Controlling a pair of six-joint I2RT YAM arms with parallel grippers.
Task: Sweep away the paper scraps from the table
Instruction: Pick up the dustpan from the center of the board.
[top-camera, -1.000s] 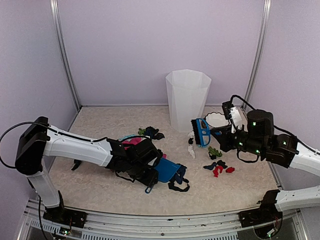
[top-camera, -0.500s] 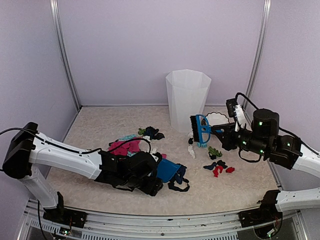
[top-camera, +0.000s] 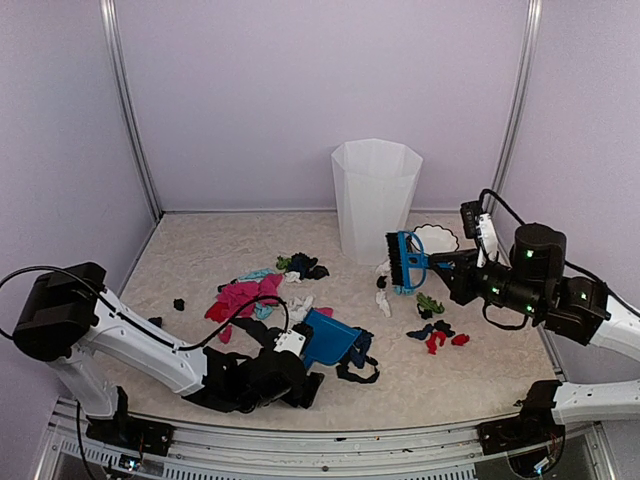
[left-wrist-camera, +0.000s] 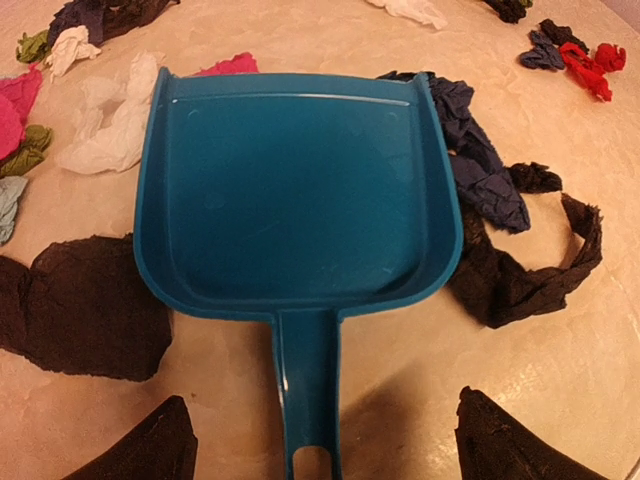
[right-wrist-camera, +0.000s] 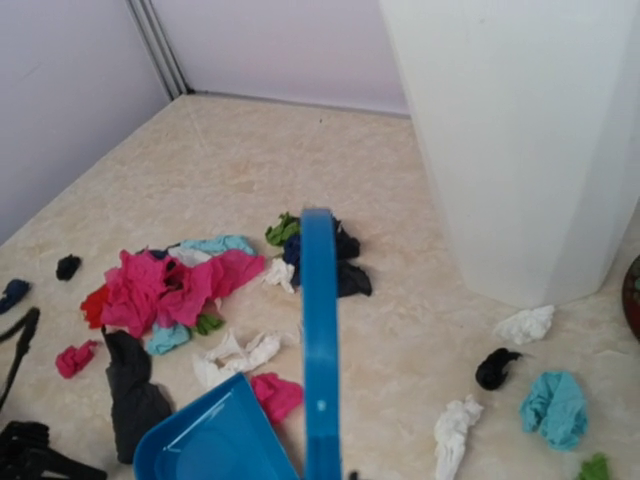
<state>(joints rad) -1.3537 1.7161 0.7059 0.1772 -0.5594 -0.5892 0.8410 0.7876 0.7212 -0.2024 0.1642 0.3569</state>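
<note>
Tabletop (top-camera: 200, 250) carries scraps (top-camera: 240, 295) around a flat dustpan (left-wrist-camera: 295, 190), ready for sweepings; left fingers (left-wrist-camera: 140, 450) gape astride its handle, right fingers (top-camera: 452, 268) clamp the brush (top-camera: 405, 262).

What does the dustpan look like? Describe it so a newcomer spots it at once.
From the tall white bin at the back of the table, come toward the near edge, slightly left. The dustpan lies there among crumpled paper scraps: the only smooth blue scoop with a handle, unlike the blue brush held up at the right.
</note>
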